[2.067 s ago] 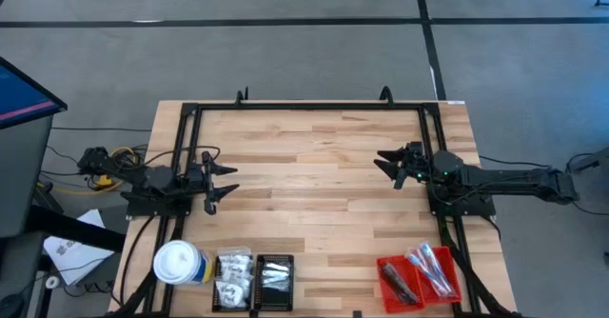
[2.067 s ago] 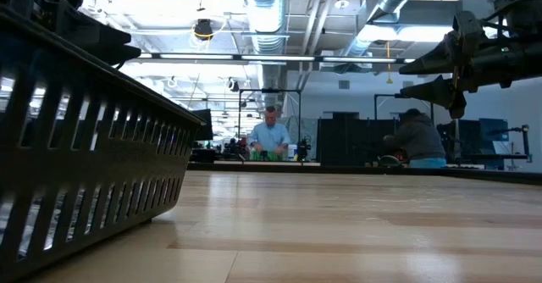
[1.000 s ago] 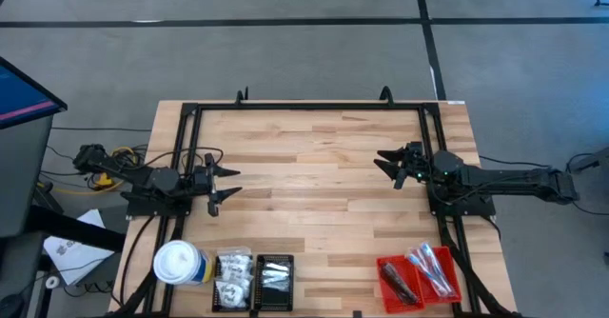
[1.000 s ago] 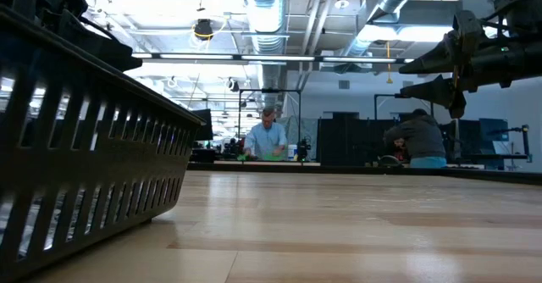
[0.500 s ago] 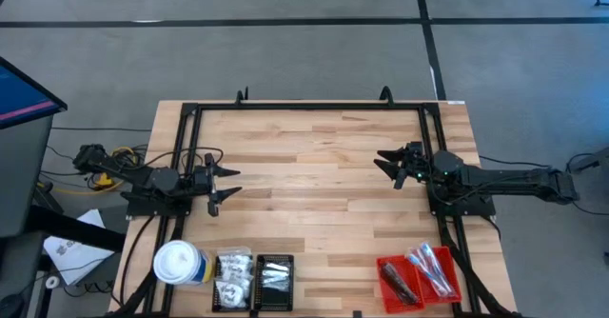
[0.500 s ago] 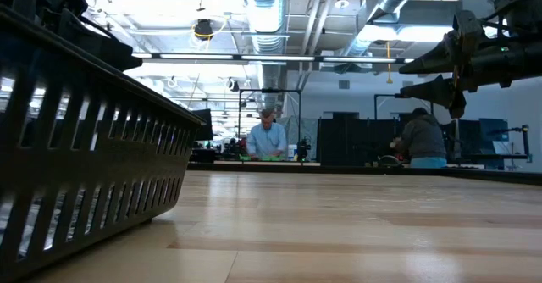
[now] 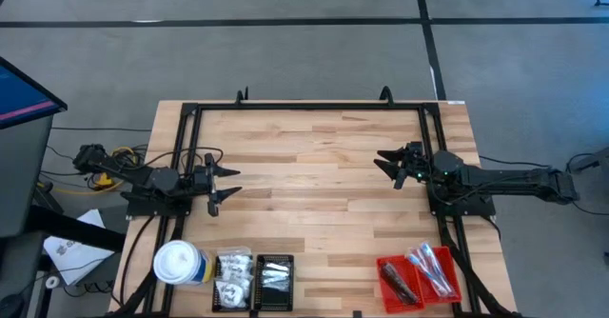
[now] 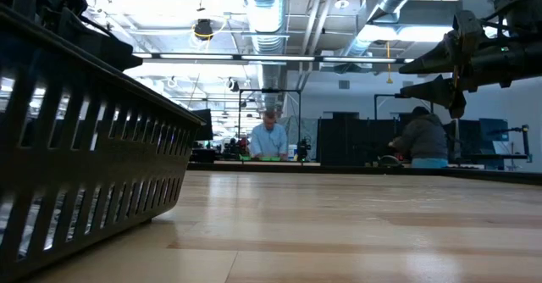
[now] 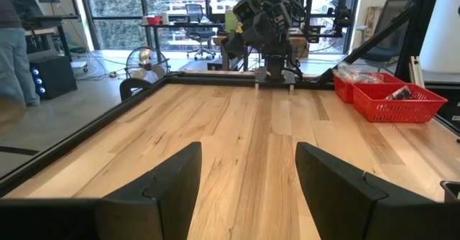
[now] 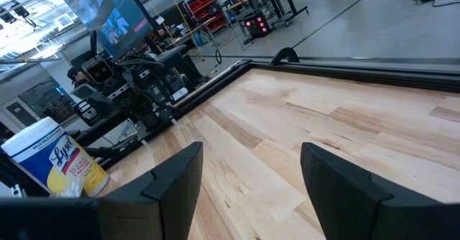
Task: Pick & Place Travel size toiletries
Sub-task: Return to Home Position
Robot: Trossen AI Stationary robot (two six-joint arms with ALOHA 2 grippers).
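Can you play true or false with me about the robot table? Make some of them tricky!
1. Both the left hand and the right hand are open and hold nothing. True.
2. The white-topped canister stands next to the red trays. False: it stands beside the black trays, at the table's other near corner.
3. The red trays have toiletries in them. True.
4. The left hand is reaching into a black tray. False: it is over bare table near the left edge, well away from the trays.
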